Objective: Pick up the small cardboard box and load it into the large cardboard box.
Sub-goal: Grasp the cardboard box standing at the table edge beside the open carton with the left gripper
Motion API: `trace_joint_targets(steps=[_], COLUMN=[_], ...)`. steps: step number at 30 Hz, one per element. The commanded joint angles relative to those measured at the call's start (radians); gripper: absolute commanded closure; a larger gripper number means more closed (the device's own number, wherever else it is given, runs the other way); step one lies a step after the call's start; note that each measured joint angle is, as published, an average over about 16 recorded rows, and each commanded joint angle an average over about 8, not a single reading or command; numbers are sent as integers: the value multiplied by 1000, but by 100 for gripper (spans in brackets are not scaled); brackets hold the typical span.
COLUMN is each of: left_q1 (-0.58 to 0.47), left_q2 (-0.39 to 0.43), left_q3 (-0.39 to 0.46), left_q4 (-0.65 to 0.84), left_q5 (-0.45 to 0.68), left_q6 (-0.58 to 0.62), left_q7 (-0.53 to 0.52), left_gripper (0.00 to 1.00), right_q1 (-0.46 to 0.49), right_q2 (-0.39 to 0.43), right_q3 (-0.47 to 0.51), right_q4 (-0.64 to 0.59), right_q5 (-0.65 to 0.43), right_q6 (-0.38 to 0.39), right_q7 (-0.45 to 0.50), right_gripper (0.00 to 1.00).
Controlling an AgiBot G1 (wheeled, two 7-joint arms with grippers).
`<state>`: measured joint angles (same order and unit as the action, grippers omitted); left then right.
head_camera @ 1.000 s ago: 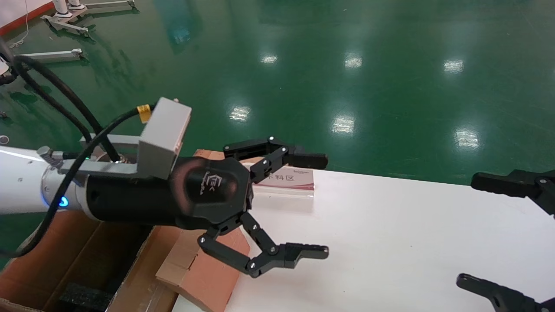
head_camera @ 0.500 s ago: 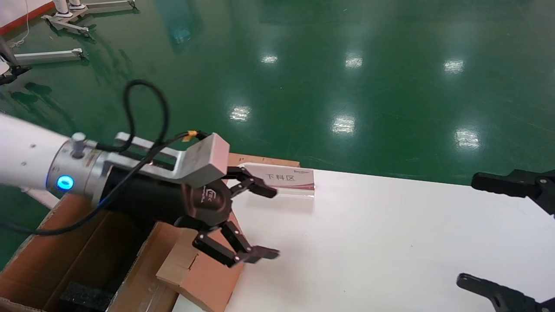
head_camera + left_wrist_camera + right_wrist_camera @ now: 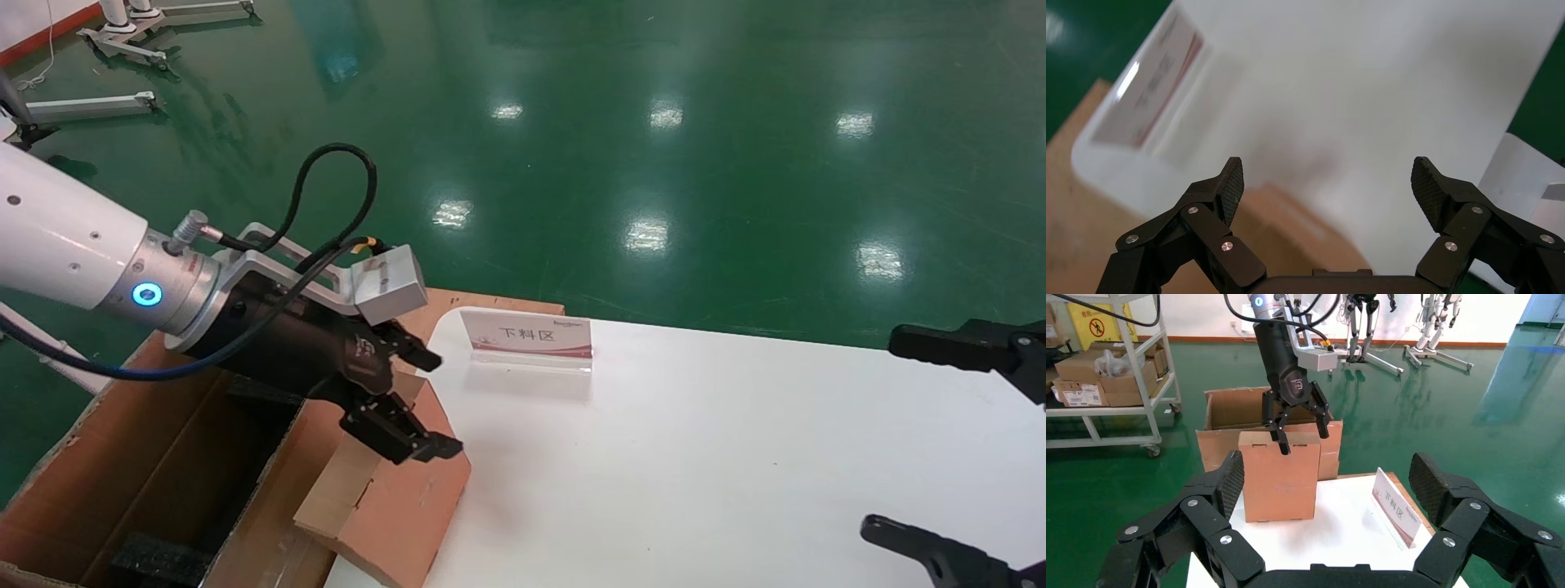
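From the head view, the left gripper (image 3: 437, 404) hangs with its fingers spread wide and nothing in them. It is just above the small cardboard box (image 3: 409, 506). That box sits at the left edge of the white table (image 3: 695, 457), right beside the large cardboard box (image 3: 147, 441). It stands upright near the edge, so a bump from a finger could knock it off the table. The right gripper (image 3: 907, 437) waits far off on the right, also spread wide and empty. A little sign (image 3: 527, 335) stands near the left arm and could get hit if the arm swings that way.

From the left wrist view, the two fingers of the left gripper (image 3: 1327, 184) stand far apart. A brown part of the small cardboard box (image 3: 1291, 220) shows low between them. If the gripper comes down off to one side, one finger may land on top of the box and push it instead of going around it.

From the right wrist view, the left gripper (image 3: 1303, 440) is at the top of the small cardboard box (image 3: 1278, 478), with the large cardboard box (image 3: 1229, 407) right behind. The small box looks about as wide as the gap between the fingers. A squeeze near the top only may let it slip and fall.
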<state>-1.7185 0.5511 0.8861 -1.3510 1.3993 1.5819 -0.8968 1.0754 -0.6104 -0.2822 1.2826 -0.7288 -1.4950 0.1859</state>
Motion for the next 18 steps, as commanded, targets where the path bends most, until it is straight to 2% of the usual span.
trace_joint_targets(steps=[1,9,18], left_q1=[-37,-166,-305], left_q2=[-2,17,54], left_q3=[49,242,449], left_q4=[0,-2,-3], left_q5=[30,55,68], left_q6=[1,3,0], left_q7=[-44,-160,-235], left_gripper=[0,0,0], right_q1=[0,0,0], right_q2=[0,0,1], right_q3=[0,-1,-1], right_q4=[0,0,0], right_q5=[0,1,1], right_q6=[0,0,1], right_q7=[0,0,-1], right_gripper=[0,0,0])
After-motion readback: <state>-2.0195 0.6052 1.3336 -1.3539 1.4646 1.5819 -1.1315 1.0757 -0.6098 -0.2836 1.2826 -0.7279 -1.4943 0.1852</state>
